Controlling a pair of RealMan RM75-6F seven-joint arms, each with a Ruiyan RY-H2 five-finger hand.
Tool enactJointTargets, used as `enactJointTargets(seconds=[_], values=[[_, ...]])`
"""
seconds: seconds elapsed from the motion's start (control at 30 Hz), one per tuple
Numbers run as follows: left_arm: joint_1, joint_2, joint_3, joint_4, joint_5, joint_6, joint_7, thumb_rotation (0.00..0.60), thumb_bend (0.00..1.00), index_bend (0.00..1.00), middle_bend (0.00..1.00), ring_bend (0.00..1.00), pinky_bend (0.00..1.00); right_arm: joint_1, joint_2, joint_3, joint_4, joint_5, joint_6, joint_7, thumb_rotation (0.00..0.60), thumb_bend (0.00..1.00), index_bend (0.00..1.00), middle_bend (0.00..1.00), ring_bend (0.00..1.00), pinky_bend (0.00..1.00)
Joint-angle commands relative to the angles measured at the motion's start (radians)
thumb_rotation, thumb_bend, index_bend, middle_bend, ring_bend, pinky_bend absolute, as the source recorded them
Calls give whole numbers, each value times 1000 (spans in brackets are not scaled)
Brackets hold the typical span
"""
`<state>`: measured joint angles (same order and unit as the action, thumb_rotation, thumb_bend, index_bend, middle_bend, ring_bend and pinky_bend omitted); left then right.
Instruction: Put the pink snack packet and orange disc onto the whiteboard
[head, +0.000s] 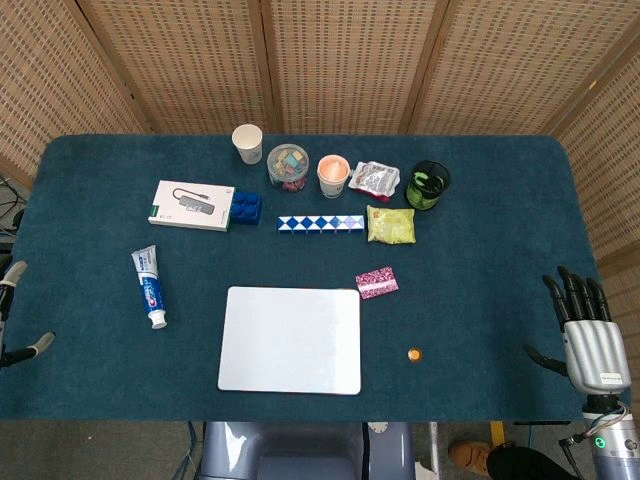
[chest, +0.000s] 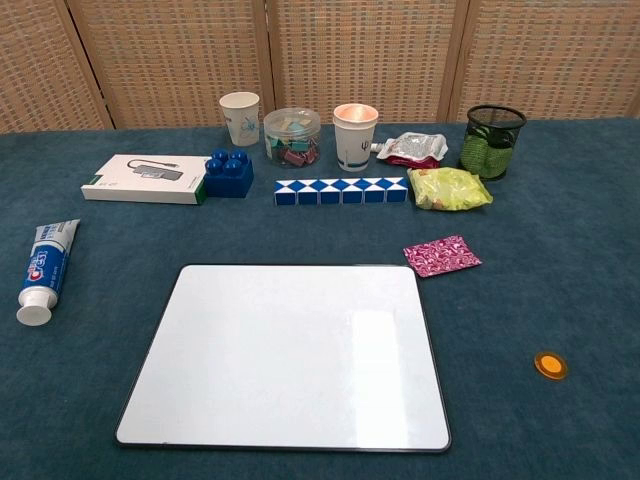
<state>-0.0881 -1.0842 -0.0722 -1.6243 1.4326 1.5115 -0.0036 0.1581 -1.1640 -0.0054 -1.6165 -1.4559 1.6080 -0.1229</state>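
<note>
- Head view: the dark blue felt tabletop (head: 480, 330) carries the flat white rectangular whiteboard (head: 290, 340) front and centre.
- Right hand (head: 585, 335) hovers at the right edge, fingers (head: 575, 292) spread, holding nothing.
- Left hand (head: 15, 320) barely in frame; can't tell its fingers' state.
- Pink patterned snack packet (head: 377, 282) lies just off the whiteboard's far right corner.
- Small orange disc (head: 414, 353) sits right of the whiteboard, apart.

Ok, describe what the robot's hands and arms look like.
The right hand has black fingers and a ribbed silver-grey metal palm with a small dark logo; its wrist below is grey with a green indicator light and a thin cable. Of the left hand only black, grey-tipped finger parts show at the frame edge. The chest view shows neither.
</note>
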Motion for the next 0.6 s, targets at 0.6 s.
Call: enactJointTargets(seconds=[0.6], values=[[-12,-21,-8,6,-30,-36,49,600,0,0,0,0,0,169,-28,77,47,-55,-258,-50,600,0,129,0,0,0]])
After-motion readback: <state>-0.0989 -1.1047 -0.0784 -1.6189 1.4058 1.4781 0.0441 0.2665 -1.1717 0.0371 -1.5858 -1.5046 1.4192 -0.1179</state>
